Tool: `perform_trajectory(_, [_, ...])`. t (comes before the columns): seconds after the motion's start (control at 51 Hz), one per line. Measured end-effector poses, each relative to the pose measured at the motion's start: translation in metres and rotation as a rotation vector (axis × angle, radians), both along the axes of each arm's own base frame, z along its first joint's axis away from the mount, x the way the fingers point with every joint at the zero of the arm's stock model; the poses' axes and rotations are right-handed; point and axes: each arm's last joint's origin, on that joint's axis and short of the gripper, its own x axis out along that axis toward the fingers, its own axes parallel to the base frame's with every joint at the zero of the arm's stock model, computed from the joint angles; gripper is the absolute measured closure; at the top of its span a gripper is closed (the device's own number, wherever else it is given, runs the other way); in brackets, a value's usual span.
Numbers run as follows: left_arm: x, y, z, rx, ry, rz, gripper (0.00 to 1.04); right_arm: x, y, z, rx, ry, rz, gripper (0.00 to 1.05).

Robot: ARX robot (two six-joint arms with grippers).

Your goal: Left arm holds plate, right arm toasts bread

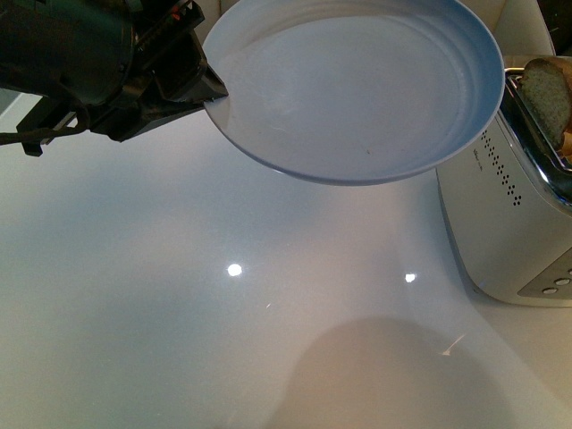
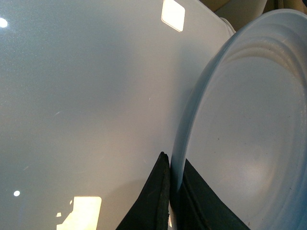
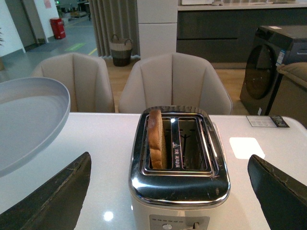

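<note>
The dark black-grey left gripper [image 1: 213,89] is clamping the rim of the round, pale blue-white shallow plate [image 1: 357,89], holding it aloft over the glossy white table [image 1: 179,313] near the white-and-chrome two-slot toaster [image 1: 509,223]. The light brown wholemeal bread slice [image 3: 156,139] is standing upright in one toaster slot, its top poking out. The right gripper [image 3: 169,158] is hanging spread wide, grasping nothing, with its dark fingers [image 3: 57,196] flanking the toaster.
</note>
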Motion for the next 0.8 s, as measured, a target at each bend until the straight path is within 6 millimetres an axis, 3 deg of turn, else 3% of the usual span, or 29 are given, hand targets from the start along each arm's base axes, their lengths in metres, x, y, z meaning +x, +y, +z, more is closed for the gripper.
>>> perform_trajectory(0.059, [0.000, 0.000, 0.000, -0.001, -0.004, 0.015, 1.02, 0.000, 0.000, 0.000, 0.000, 0.000, 0.000, 0.09])
perform_trajectory(0.216, [0.006, 0.002, 0.006, -0.137, -0.241, 0.323, 1.02, 0.000, 0.000, 0.000, 0.000, 0.000, 0.000, 0.09])
perform_trajectory(0.451, [0.015, 0.018, 0.011, -0.204, -0.246, 0.379, 1.02, 0.000, 0.000, 0.000, 0.000, -0.001, 0.001, 0.09])
perform_trajectory(0.686, [0.026, 0.059, 0.005, -0.158, -0.216, 0.411, 1.02, 0.000, 0.000, 0.000, 0.000, -0.001, 0.000, 0.09])
perform_trajectory(0.804, [0.035, 0.093, -0.006, -0.118, -0.201, 0.461, 1.02, 0.000, 0.000, 0.000, 0.000, -0.001, 0.000, 0.09])
